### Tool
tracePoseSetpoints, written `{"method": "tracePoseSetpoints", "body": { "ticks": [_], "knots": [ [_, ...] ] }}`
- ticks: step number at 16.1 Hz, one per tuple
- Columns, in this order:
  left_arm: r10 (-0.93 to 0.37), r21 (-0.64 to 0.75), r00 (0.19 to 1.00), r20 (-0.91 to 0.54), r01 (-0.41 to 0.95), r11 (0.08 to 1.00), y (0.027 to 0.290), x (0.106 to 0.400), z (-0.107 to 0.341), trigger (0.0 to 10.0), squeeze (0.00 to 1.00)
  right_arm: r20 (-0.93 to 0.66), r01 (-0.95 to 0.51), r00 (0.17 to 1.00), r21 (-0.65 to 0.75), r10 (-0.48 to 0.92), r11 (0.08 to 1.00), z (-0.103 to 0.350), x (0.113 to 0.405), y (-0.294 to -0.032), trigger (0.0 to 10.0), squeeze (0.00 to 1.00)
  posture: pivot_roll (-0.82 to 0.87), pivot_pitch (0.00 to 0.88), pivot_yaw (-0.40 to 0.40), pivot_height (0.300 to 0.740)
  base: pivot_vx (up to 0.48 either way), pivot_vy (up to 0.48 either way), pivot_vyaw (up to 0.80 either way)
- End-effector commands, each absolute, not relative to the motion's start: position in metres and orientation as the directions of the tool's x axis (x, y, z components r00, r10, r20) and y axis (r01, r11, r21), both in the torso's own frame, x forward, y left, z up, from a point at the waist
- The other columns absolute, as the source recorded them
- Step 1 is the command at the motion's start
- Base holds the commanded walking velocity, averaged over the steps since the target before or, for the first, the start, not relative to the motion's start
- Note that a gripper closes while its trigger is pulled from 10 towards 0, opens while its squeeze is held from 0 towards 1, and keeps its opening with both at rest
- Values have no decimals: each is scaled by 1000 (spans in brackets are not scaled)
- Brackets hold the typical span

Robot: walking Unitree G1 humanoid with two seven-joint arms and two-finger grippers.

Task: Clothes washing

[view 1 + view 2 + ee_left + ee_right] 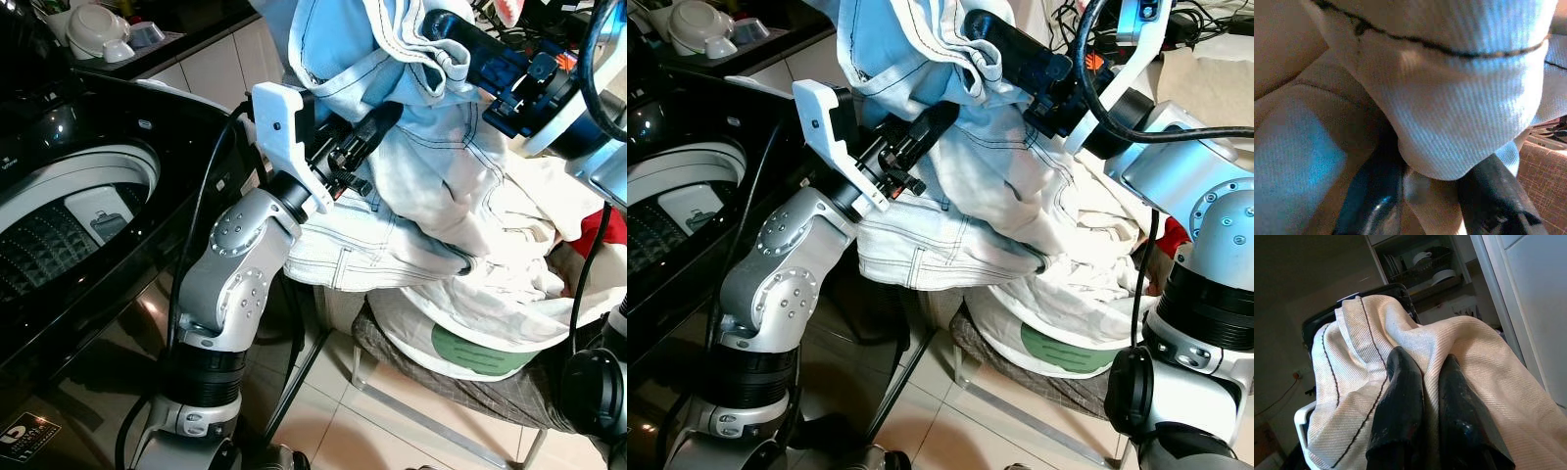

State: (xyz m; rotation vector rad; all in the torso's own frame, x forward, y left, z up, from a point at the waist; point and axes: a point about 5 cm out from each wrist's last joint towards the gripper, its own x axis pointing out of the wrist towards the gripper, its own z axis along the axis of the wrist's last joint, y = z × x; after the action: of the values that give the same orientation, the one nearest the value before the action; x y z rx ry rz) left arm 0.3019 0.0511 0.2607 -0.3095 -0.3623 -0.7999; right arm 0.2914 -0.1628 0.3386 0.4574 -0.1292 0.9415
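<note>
Crowding washer (69, 211), laundry heap (509, 284), chair (441, 387)

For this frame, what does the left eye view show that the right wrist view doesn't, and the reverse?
Left eye view alone: the open washing machine drum, the laundry basket on a chair, and the left tool pushed into the pale garment. Right wrist view alone: a dish rack with bowls beyond the cloth. Both: the right tool shut on that dark-stitched garment.
</note>
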Motion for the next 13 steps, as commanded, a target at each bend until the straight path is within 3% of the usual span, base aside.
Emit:
{"method": "tracePoseSetpoints", "body": {
  "ticks": [1, 13],
  "knots": [
    [-601, -138, 684, 413, 700, 701, 61, 308, 258, 0, 0, 356, -836, 547, 268, 758, 478, 349, 282, -160, 0, 0, -83, 0, 108, 740, 0, 0, 0],
    [-596, -137, 690, 411, 693, 708, 63, 309, 258, 0, 0, 352, -833, 552, 270, 756, 482, 349, 283, -160, 0, 0, -82, 0, 107, 740, 0, 0, 0]
  ]
}}
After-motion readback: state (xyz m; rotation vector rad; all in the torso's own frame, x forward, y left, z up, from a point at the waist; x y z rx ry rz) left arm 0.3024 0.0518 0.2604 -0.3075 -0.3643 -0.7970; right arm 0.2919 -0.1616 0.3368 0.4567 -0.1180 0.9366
